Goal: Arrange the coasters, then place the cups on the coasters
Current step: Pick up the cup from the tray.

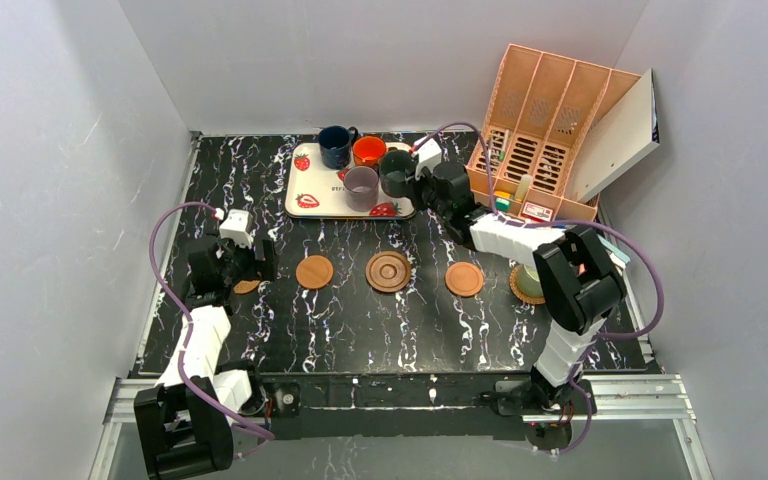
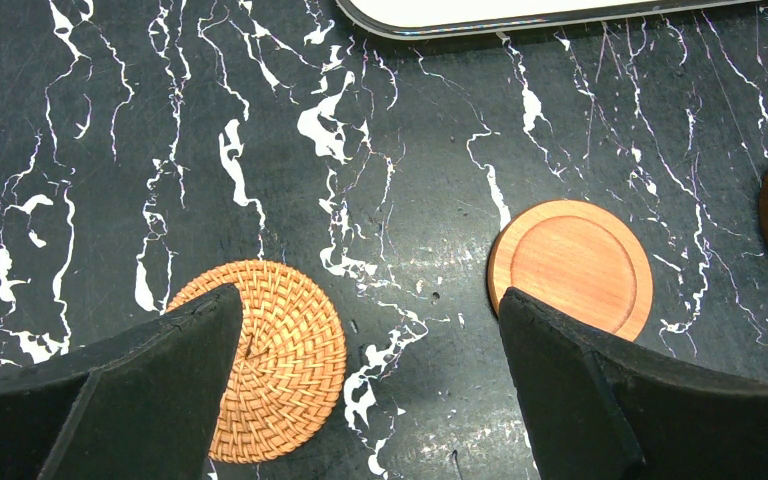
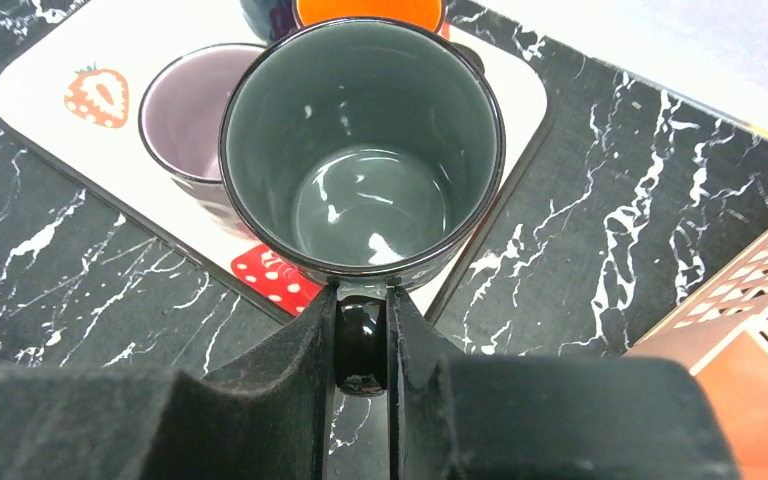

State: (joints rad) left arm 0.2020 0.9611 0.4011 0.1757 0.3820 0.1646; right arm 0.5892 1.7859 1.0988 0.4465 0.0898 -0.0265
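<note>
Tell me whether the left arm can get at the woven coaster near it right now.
Probably yes. The left gripper is open and hangs just over the woven coaster, one finger overlapping it in the wrist view, with nothing between them.

Pale grey walls are boxing this scene in on three sides: the left wall (image 1: 60, 180) is falling away in soft shade, the back wall (image 1: 360, 60) is taking the brightest, most even light, and the right wall (image 1: 730, 250) is sitting a touch dimmer. The table (image 1: 360, 330) is showing a black marble-look top with white veins streaking all over it. An aluminium rail (image 1: 640, 390) is running along its near edge. In the far right corner a peach slotted organiser (image 1: 545, 100) is standing, with a white board (image 1: 615, 125) leaning against its right side
</note>
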